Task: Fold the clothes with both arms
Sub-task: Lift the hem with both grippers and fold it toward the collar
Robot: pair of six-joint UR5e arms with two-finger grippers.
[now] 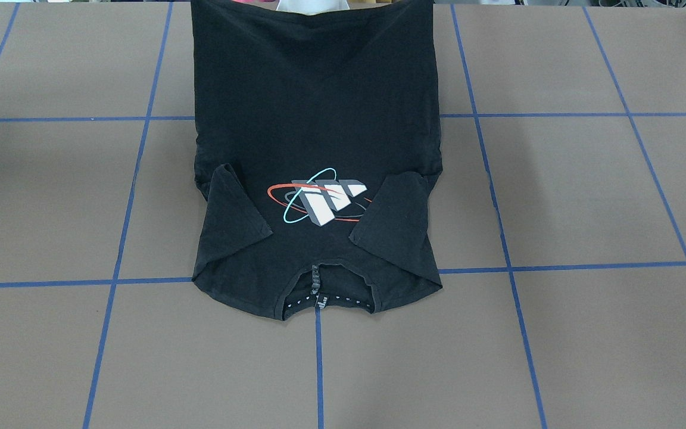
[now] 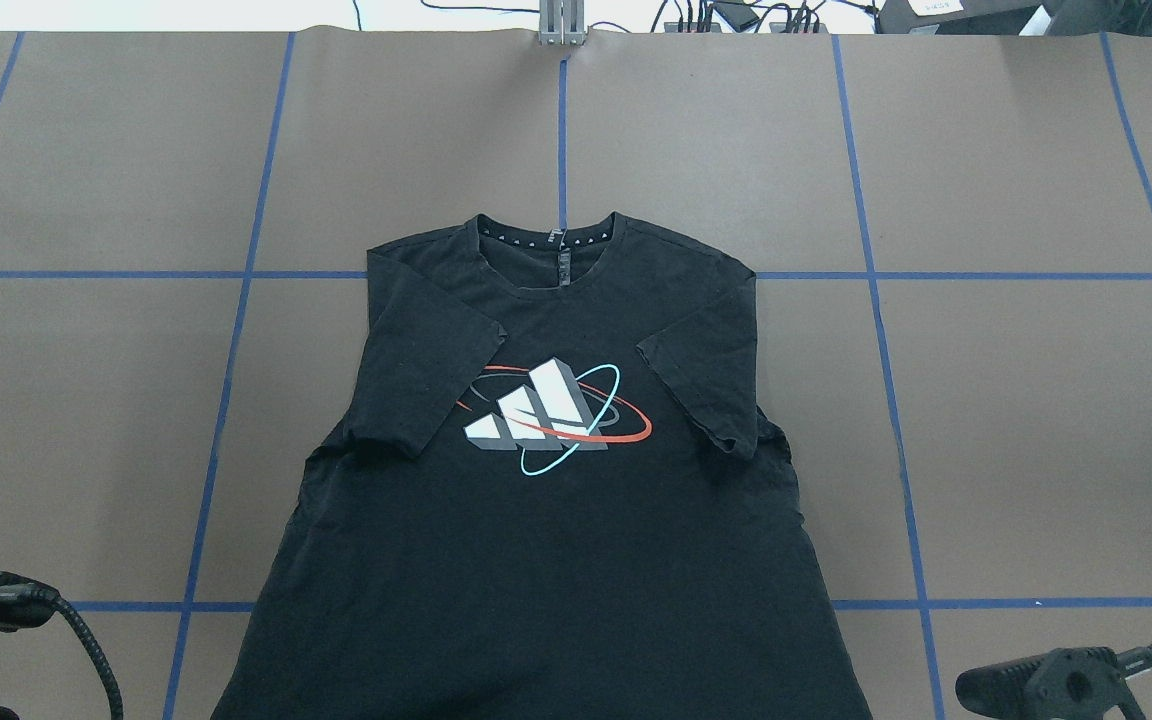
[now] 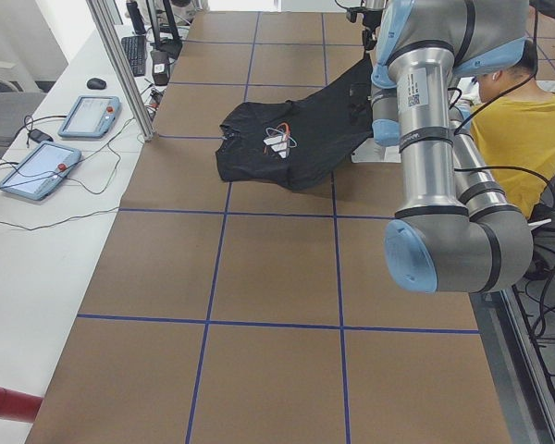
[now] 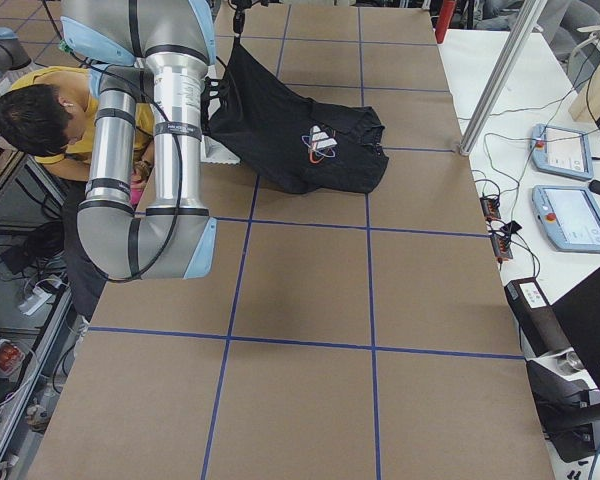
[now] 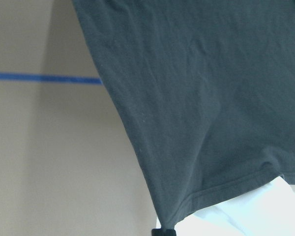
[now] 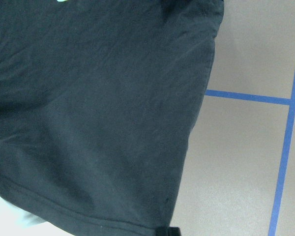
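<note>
The black T-shirt lies chest-up on the brown table, with its collar at the far side and both sleeves folded inward beside the grey-white print. Its hem end rises off the table toward the robot. In the left wrist view one hem corner runs down into my left gripper, which is shut on it. My right gripper is likewise shut on the other hem corner. Only the fingertips show, at the frames' bottom edges.
Blue tape lines grid the table. A person in a yellow shirt sits behind the robot's base. Two tablets and cables lie on the white bench along the far side. My left arm and right arm stand tall near the base.
</note>
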